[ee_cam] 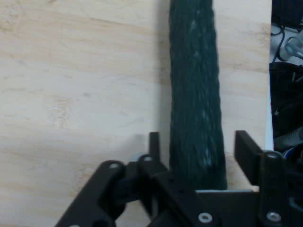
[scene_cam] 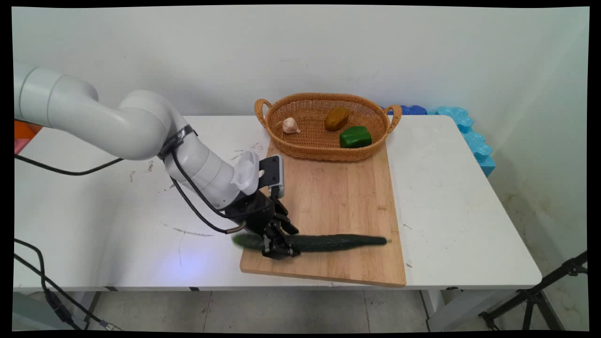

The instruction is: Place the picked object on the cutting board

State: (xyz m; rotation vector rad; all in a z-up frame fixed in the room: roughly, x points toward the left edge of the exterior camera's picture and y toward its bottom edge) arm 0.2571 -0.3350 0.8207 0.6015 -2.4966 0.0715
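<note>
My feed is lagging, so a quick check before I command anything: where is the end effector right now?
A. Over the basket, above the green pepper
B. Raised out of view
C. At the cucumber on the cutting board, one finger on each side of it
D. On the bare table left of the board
C: the end effector straddles the cucumber near its left end on the cutting board, with gaps beside each finger in the hand view.

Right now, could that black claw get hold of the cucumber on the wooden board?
Probably yes. The gripper is already down at the cucumber, with a finger on either side and a small gap showing. Nothing on the cutting board blocks it.
</note>
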